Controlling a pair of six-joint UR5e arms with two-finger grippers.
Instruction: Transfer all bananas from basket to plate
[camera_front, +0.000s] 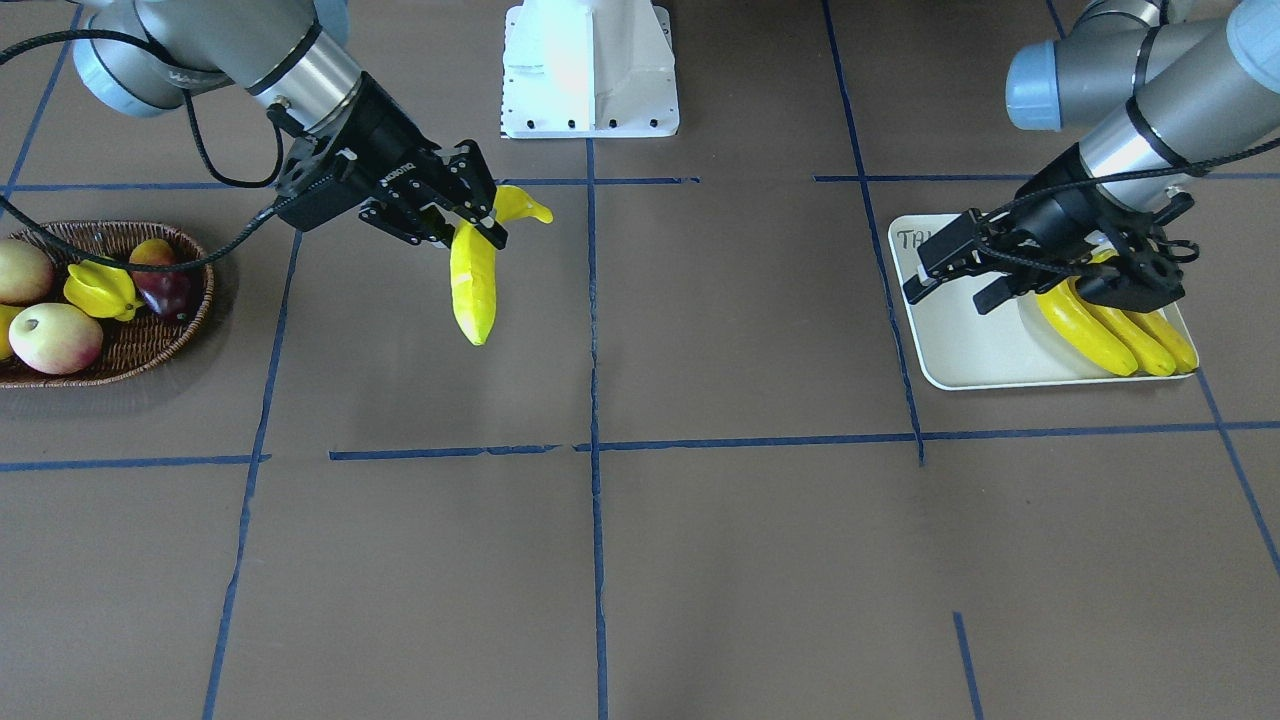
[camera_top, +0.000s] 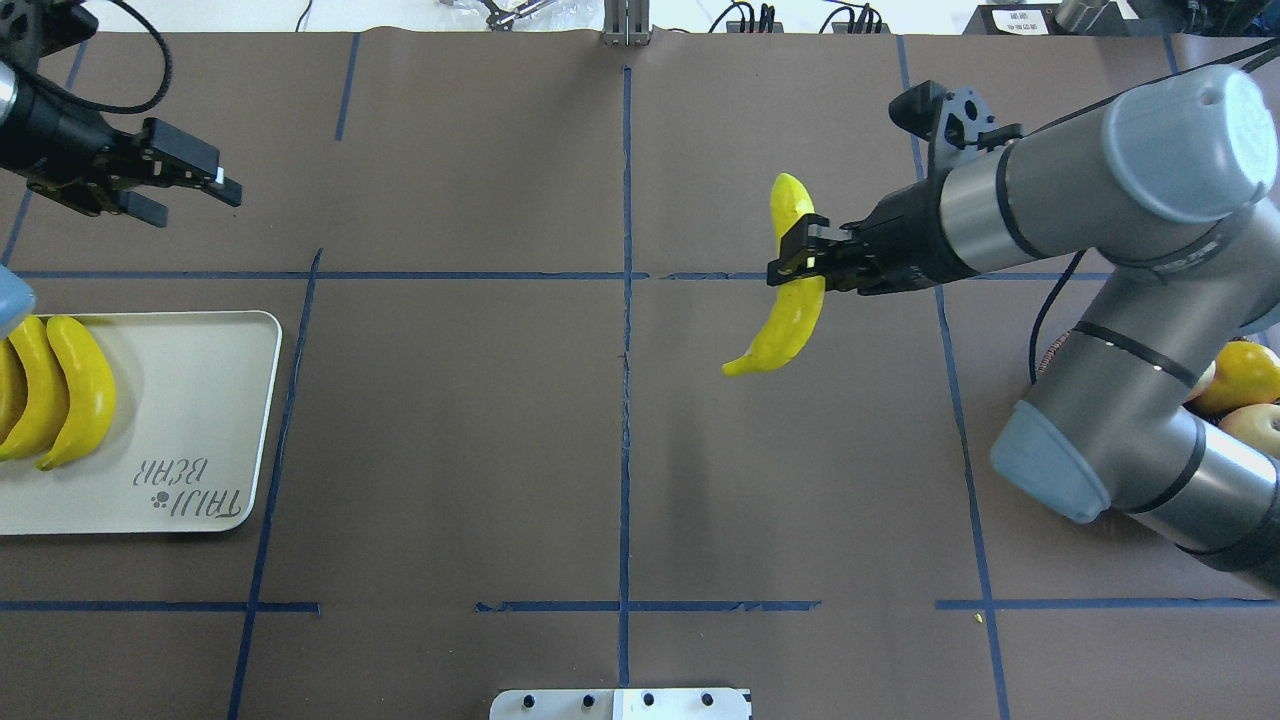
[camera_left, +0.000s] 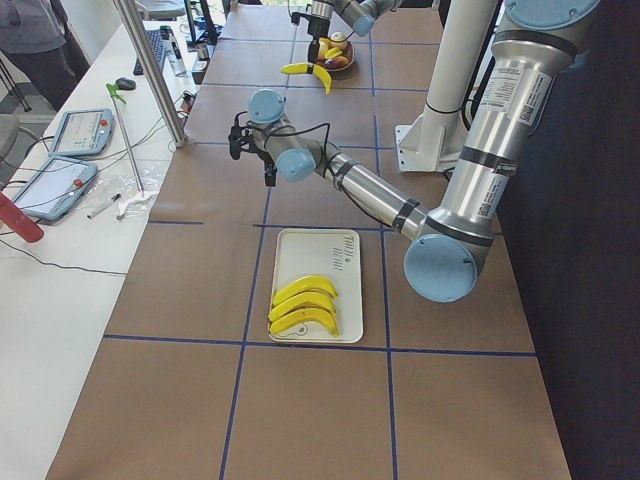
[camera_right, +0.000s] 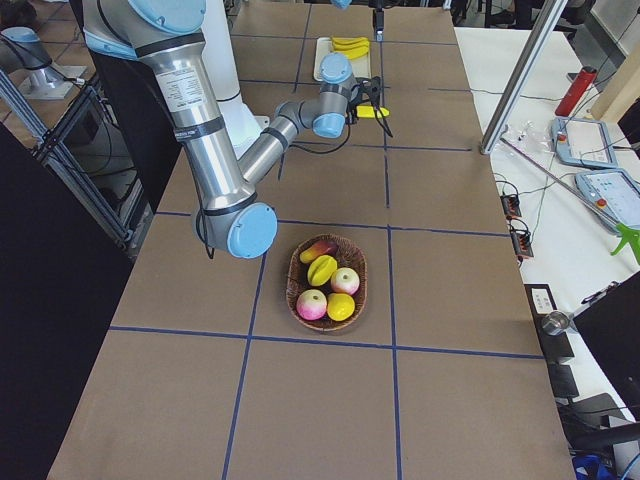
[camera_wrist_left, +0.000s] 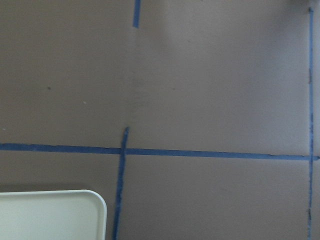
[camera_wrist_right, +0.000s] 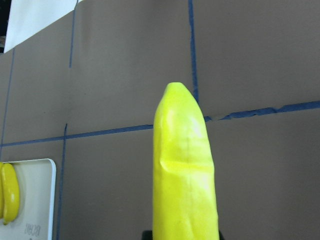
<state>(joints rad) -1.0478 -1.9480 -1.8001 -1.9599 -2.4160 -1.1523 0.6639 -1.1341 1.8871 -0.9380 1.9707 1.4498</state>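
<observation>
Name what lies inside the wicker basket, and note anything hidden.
Inside the basket: a starfruit, two pinkish apples, a round yellow fruit and a red-yellow fruit. The basket floor beneath the fruit is covered.

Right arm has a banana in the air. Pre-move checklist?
1. Grasp: right gripper shut on the banana: ok.
2. Clearance: banana hangs above the table, touching nothing: ok.
3. Left gripper open, empty, raised near the plate: ok.
4. Plate room: three bananas crowd one end, the rest is bare: ok.
5. Basket holds only other fruit, no banana: ok.
6. Slip in the grasp: cannot tell.
</observation>
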